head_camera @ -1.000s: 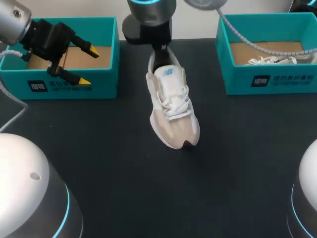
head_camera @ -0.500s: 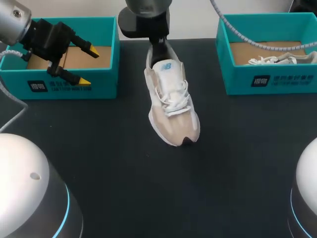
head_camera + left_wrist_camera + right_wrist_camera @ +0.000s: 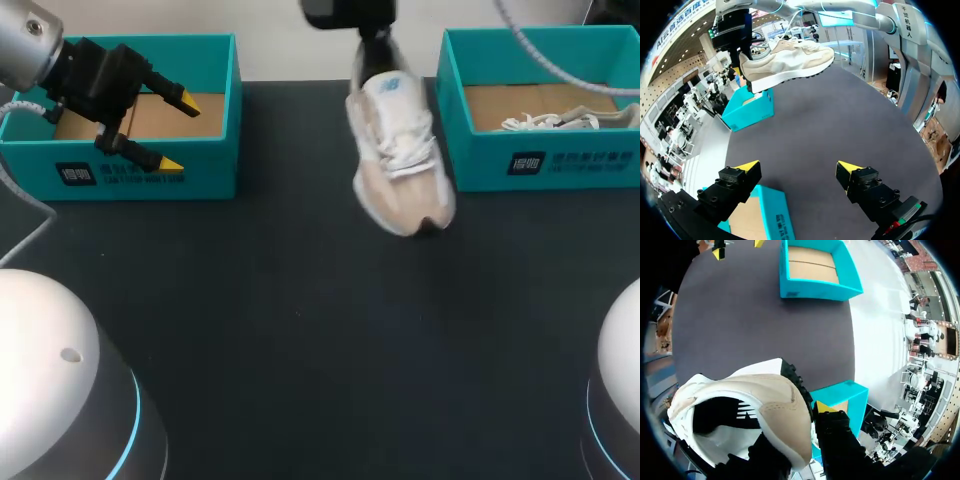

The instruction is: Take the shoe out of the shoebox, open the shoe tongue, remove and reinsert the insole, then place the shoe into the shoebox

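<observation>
Hanging above the dark table [image 3: 300, 330], the beige shoe [image 3: 400, 150] was held in the air by its heel, with the toe toward the robot, just beside the right shoebox [image 3: 480, 165]. The right gripper [image 3: 376, 45] was clenched on the heel, one yellow finger [image 3: 826, 407] outside it and the other hidden by the shoe. Over the left shoebox [image 3: 210, 175] the left gripper [image 3: 172, 130] hovered with fingers spread apart, grasping nothing. Inside the right shoebox lay a second shoe [image 3: 555, 122] with white laces.
</observation>
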Motion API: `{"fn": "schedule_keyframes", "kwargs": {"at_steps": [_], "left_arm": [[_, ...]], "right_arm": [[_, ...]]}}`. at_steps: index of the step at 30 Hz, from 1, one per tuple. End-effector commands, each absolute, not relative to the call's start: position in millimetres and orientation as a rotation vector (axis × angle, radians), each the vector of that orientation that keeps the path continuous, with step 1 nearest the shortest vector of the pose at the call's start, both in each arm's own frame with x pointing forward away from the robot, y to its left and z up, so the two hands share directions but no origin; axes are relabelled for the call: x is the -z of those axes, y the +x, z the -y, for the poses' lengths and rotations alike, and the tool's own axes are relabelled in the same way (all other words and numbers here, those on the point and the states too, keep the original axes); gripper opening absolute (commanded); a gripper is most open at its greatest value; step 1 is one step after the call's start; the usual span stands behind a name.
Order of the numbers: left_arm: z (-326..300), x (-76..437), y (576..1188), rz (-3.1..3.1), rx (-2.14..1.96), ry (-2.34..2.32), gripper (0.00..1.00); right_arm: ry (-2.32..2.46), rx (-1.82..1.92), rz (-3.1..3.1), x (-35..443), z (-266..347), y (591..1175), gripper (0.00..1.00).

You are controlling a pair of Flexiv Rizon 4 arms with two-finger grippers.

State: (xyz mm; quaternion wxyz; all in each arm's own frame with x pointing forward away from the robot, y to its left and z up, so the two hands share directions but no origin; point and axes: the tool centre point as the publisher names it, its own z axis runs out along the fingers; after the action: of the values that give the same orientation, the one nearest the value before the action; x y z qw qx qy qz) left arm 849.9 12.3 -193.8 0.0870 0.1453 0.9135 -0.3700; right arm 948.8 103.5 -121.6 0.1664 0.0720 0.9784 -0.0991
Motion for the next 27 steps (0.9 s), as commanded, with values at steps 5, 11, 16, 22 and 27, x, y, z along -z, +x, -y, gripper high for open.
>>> {"fn": "schedule_keyframes", "kwargs": {"at_steps": [5,11,16,22,27], "left_arm": [[-12.8,193.6,850.0,-2.723,1.099,0.434,1.0],[-12.8,193.6,850.0,-2.723,1.099,0.434,1.0],[-12.8,193.6,850.0,-2.723,1.099,0.434,1.0],[-12.8,193.6,850.0,-2.723,1.099,0.434,1.0],[-12.8,193.6,850.0,-2.723,1.099,0.434,1.0]], "right_arm": [[0.161,0.218,-2.839,119.6,-15.9,1005.8,0.0],[0.174,0.242,-2.859,126.8,38.7,1045.6,0.0],[0.223,0.231,-2.855,127.7,80.9,1071.4,0.0],[0.271,0.205,-2.849,127.2,115.4,1092.7,0.0],[0.265,0.195,-2.865,132.2,128.8,1103.9,0.0]]}}
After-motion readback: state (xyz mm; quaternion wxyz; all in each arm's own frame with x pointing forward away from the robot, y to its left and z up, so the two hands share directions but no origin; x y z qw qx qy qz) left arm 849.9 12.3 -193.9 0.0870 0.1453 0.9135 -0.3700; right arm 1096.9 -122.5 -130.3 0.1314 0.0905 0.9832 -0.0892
